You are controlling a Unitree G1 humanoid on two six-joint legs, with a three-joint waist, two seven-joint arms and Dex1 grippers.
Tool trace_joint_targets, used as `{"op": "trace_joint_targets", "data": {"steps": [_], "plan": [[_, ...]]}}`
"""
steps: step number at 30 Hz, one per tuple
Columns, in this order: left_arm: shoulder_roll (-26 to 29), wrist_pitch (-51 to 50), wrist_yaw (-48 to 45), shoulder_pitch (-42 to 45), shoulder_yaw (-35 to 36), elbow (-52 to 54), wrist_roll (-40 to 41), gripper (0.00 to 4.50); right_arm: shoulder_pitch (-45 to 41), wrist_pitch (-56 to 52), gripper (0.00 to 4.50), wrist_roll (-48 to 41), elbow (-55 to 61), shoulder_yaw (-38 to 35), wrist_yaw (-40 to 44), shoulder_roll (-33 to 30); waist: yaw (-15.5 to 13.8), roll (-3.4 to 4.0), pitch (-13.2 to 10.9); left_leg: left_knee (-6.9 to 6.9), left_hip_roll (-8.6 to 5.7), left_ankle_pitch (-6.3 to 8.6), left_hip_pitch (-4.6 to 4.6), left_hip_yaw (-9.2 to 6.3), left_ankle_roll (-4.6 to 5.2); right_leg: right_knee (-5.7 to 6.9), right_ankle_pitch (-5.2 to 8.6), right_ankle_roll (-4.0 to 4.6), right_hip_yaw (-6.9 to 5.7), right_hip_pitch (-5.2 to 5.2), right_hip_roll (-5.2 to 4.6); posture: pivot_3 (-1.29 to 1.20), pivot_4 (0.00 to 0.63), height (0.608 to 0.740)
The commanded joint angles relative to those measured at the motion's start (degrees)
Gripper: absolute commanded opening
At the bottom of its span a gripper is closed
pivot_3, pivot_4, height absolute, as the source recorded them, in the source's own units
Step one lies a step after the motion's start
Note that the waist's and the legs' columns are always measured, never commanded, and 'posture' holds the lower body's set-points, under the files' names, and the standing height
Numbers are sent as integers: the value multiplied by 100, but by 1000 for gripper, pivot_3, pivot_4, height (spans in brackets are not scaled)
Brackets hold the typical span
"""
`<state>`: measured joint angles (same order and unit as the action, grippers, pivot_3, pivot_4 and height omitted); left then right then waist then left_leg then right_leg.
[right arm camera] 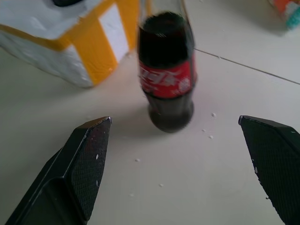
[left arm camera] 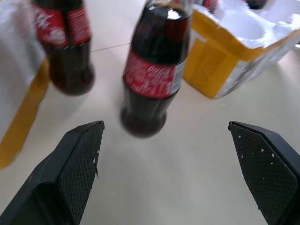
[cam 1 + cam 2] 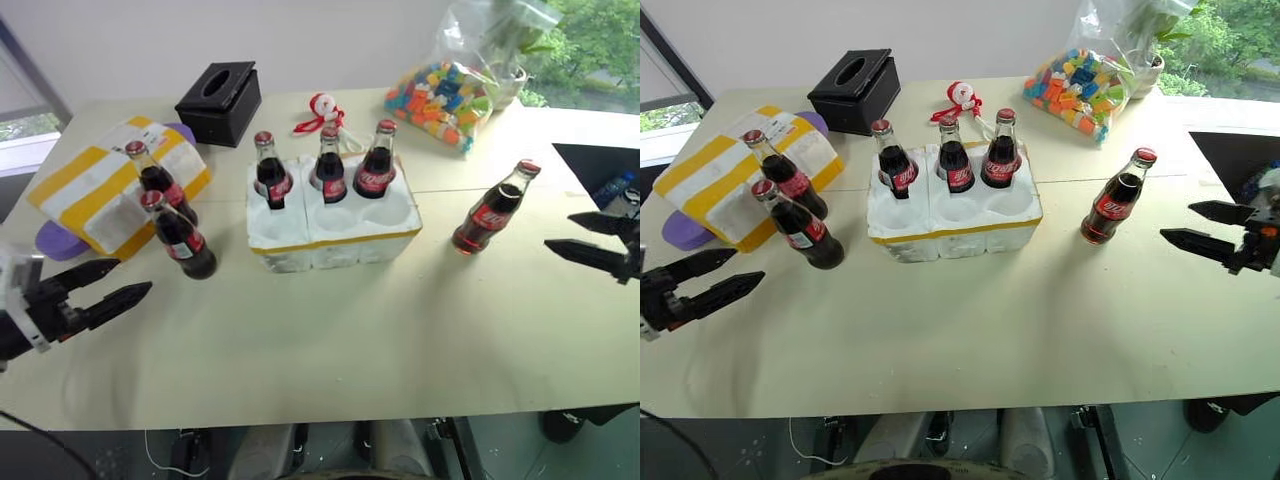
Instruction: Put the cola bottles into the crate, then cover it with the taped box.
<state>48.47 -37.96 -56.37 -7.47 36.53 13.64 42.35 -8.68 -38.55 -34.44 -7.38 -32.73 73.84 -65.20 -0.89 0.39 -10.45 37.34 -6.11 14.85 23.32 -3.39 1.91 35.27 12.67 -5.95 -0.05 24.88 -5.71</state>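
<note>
- The left gripper [image 3: 118,282] hovers low over the table's [image 3: 330,340] near left edge, jaws spread wide and holding nothing.
- The taped box [image 3: 95,185] lies at the far left on something purple [image 3: 55,243], well apart from the crate.
- Two bottles stand just in front of the box: the back bottle [image 3: 158,183] beside its edge, the near bottle [image 3: 181,238] closest to the left gripper. In the left wrist view the near bottle sits between the spread fingers but ahead of them, untouched.
- Risk: the two stand close together, so a finger closing on the near one could knock the back one over or push it into the box.
- The crate [image 3: 330,235] sits mid-table with three bottles [image 3: 330,170] upright in its back row; the front wells look empty.
- Risk: a bottle set down off-centre could catch a well's rim and tip, or nudge the light crate.
- A black tissue box [image 3: 220,100], a red-and-white item [image 3: 322,110] and a bag of coloured blocks [image 3: 440,95] lie behind, clear of the work.
- A lone bottle [image 3: 492,212] stands right of the crate, well apart from it.
- The right gripper [image 3: 590,242] hovers at the right edge, jaws fully apart and empty, aimed at that bottle but short of it.
- Risk: a high grip on the narrow neck could slip or topple it.
</note>
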Motion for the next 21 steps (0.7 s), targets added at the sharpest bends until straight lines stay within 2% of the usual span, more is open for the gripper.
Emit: {"op": "trace_joint_targets", "data": {"steps": [1, 6, 9, 21], "plan": [[-97, 341, 203, 590, -524, -420, -316, 4458, 607, -1244, 4500, -1186, 2027, -917, -109, 141, -3, -1, 0, 2, 3, 0, 0, -2, 0, 3, -1, -1, -1, 0, 3, 0, 150, 732], [-186, 573, 151, 1040, -974, -783, -523, 4458, 1038, -2087, 4500, -2222, 3475, -1536, -725, 452, 18, -20, 8, 3, 2, 1, 2, 1, 1, -5, -11, -20, 1, -2, 3, 0, 150, 732], [-205, 647, 111, 1286, -1134, -992, -571, 4458, 1140, -2337, 4500, -2709, 3896, -1728, -1042, 528, 1, -25, 9, 4, 0, 1, 2, 1, 2, -6, -11, -20, 2, -2, 0, 0, 150, 732], [-615, 1014, 143, 1791, -1711, -1448, -832, 4458, 1077, -2439, 4500, -3689, 4160, -1764, -1781, 368, 7, -31, 11, 5, 0, -6, 2, 1, 13, -8, -12, -20, 1, -4, -4, 0, 150, 732]]}}
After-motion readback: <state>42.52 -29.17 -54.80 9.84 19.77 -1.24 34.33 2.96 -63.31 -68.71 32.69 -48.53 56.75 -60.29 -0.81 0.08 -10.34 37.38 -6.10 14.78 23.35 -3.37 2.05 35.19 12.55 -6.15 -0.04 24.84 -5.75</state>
